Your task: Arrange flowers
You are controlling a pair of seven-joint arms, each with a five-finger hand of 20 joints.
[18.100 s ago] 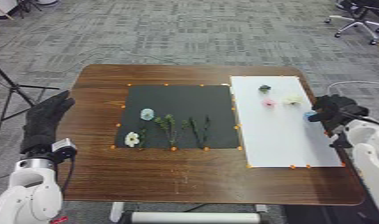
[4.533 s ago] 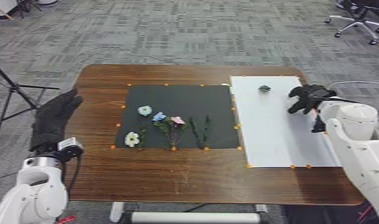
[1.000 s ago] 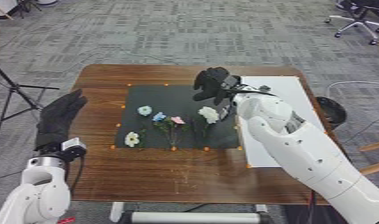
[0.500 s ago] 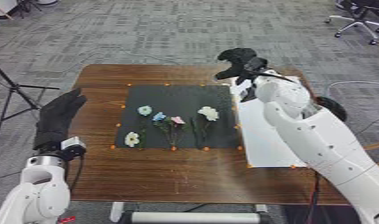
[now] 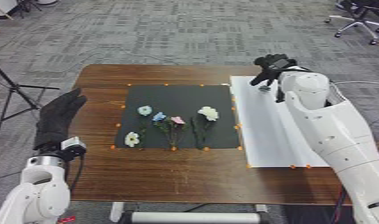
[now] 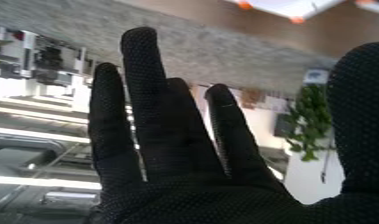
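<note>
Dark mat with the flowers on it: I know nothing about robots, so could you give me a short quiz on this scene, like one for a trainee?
1. Multiple choice: which is at the far end of the white sheet?
a) the left hand
b) the right hand
2. True or false: the pink flower lies on the white sheet.
3. Count: how many flower heads are on the dark mat?

Key: 1 b; 2 false, the pink flower is on the dark mat; 3 five.

one flower [image 5: 264, 88] on the sheet [image 5: 270, 132], right by the right hand's [image 5: 275, 63] fingers, other flowers [image 5: 208, 113] on the mat [image 5: 172, 95], way left of them
</note>
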